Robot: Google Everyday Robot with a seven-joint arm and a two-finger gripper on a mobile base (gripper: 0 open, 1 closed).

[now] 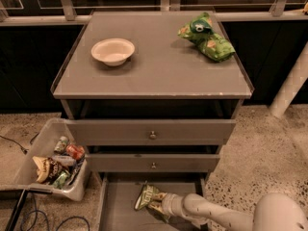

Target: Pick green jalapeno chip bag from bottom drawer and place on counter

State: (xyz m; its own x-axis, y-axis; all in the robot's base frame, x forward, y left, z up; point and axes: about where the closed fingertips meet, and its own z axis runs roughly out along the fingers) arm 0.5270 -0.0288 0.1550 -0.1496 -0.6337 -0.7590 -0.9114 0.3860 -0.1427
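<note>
The green jalapeno chip bag (146,197) is a small crinkled olive-green bag lying in the open bottom drawer (120,211), near its middle. My gripper (158,204) reaches in from the lower right on a pale arm and is right against the bag's right side; its tips show over the bag's right end. The counter (159,66) is the broad grey cabinet top above.
A white bowl (113,51) sits on the counter's left, brighter green bags (207,37) at its back right. Two shut drawer fronts with knobs (152,134) overhang the drawer. A bin of snacks (55,162) stands on the floor at left. A white post (291,83) rises at right.
</note>
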